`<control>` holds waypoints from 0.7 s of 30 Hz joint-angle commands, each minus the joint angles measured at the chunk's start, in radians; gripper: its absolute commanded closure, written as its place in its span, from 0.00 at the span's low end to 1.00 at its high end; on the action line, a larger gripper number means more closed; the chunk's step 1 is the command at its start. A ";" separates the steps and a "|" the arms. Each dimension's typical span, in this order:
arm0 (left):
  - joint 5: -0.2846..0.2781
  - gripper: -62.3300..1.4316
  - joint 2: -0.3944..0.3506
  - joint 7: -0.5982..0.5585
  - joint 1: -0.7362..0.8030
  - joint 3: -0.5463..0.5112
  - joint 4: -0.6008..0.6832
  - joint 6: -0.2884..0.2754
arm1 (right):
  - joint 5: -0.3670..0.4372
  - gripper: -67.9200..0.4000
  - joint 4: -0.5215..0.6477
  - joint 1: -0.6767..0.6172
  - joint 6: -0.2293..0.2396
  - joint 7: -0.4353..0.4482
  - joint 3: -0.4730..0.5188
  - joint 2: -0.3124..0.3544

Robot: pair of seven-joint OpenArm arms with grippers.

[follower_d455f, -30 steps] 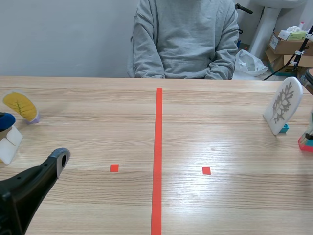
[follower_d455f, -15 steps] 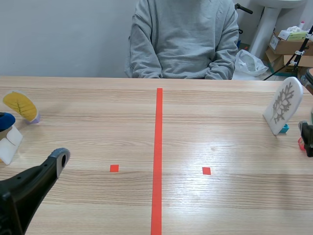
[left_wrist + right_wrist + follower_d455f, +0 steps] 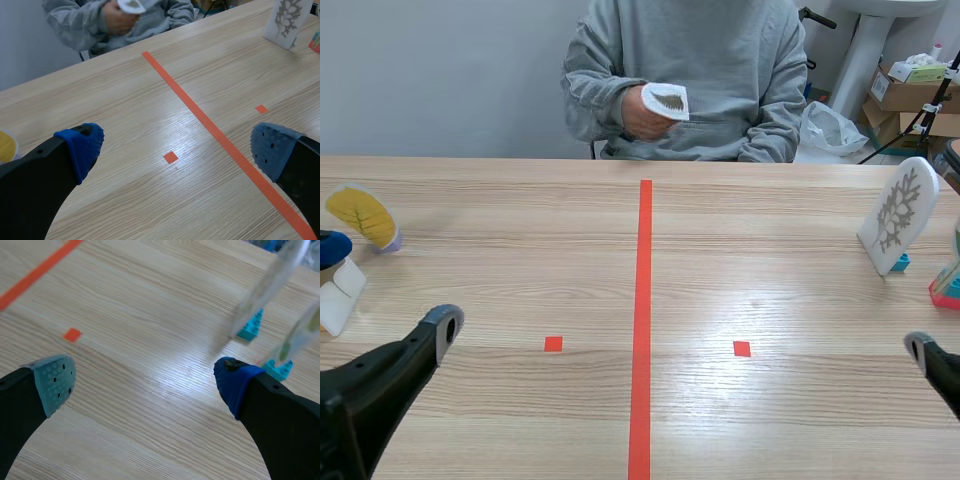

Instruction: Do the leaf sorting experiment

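Three cards: yellow leaf card far left; grey leaf card far right; small leaf card in a person's hand. Two grippers, left gripper and right gripper: fingers apart, empty.

Glossy light wood-grain table; person's matt grey cloth sweatshirt.

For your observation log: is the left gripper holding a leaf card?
No, the left gripper is open, its fingers apart and gripping nothing.

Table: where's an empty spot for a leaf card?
Bare wood lies both sides of the red tape line, around the small red squares. Crowded only at the ends: yellow leaf card at one, white leaf card and coloured blocks at the other.
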 commanded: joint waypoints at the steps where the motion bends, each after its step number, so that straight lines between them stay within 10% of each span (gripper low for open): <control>1: -0.006 0.00 0.002 0.001 0.002 -0.002 0.003 0.002 | 0.014 0.17 0.070 0.007 -0.007 -0.011 0.000 0.010; 9: -0.006 0.00 0.002 0.008 -0.004 -0.002 0.003 0.002 | 0.022 0.17 0.350 -0.060 0.019 -0.121 0.000 -0.023; 21: -0.007 0.00 0.002 0.008 -0.047 -0.002 0.003 0.002 | 0.040 0.17 0.367 -0.060 0.075 -0.130 -0.001 -0.056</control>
